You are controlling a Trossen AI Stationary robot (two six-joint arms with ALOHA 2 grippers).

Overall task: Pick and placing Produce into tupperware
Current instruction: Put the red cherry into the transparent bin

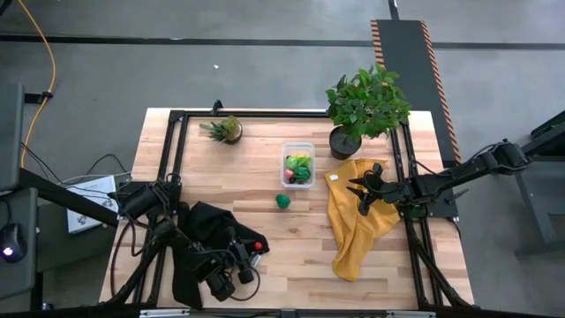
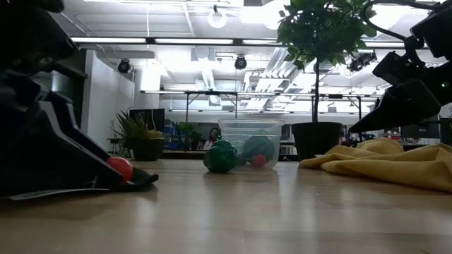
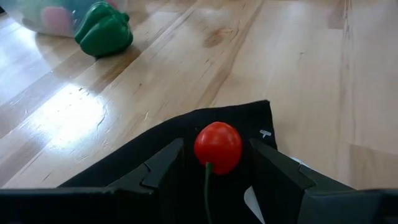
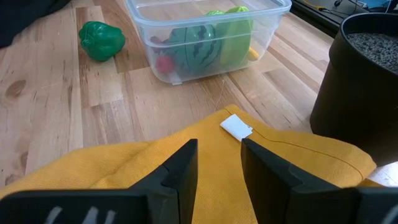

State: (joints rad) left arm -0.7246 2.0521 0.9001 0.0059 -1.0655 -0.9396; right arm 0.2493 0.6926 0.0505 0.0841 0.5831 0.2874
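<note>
The left gripper (image 3: 214, 165) is holding the little red tomato (image 3: 218, 147) between its jaws over the black cloth (image 3: 155, 140). It's looking light, hard and slick, so gripping its widest part seems best. The right gripper (image 4: 219, 163), jaws narrowly parted and empty, is hovering above the yellow cloth (image 4: 186, 140).

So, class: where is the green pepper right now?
In the high view the green pepper sits on bare wood mid-table, just outside the tupperware, between the black cloth and the yellow cloth.
</note>
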